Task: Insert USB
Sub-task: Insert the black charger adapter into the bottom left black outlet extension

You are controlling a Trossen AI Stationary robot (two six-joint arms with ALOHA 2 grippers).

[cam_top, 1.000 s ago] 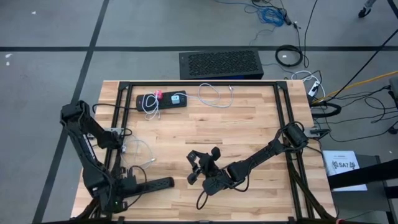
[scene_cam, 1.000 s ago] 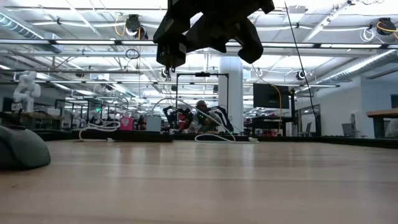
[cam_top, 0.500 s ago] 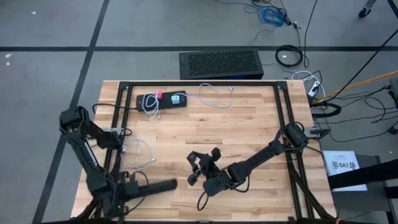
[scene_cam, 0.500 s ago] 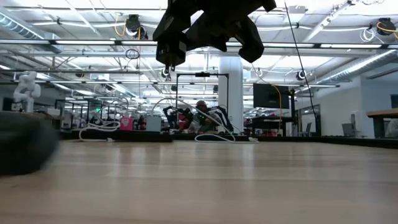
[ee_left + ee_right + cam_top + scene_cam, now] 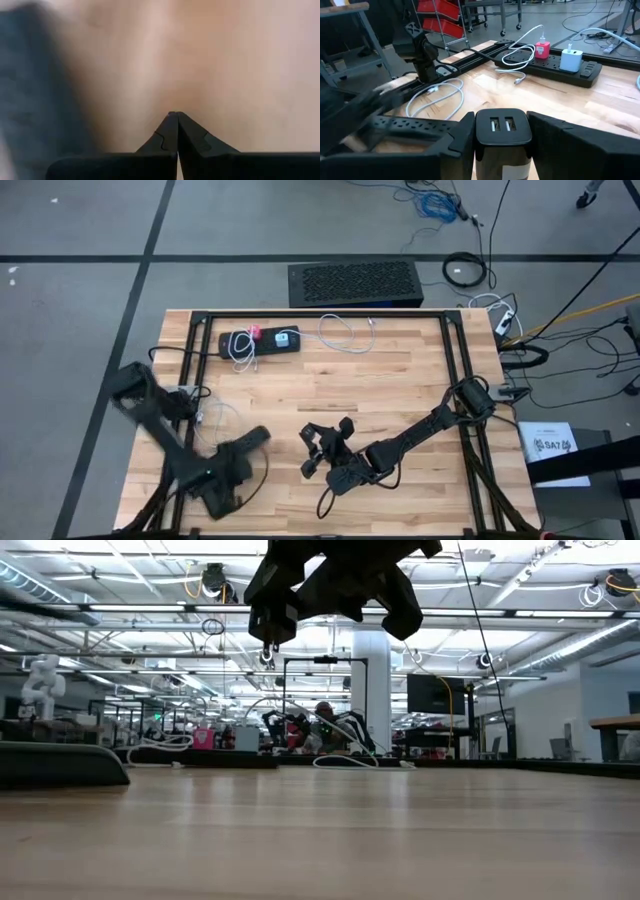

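Pincer number 1, the right pincer (image 5: 325, 448), sits near the middle of the table (image 5: 400, 380) in the high view. It has not moved in the last second. The left arm has moved a lot. It swung from the table's near left corner toward the middle, and the left pincer (image 5: 255, 436) now is just above the wood.

From the low view, the right pincer (image 5: 335, 585) hangs high over the wood. A long dark shape (image 5: 60, 762), likely the near power strip, now lies flat at the side where a round lump sat before.

Up close in the left wrist view, the left pincer (image 5: 176, 125) is pressed tight together and holds nothing. The wood is a blur, so the arm is moving fast.

Looking from the right wrist view, the right pincer (image 5: 502, 132) holds a black USB charger (image 5: 502, 136) with 2 slots. A black power strip (image 5: 550, 61) lies far across the table. Another black power strip (image 5: 405, 125) lies close by.

I think the left arm is going for the cable, to plug it into the charger.
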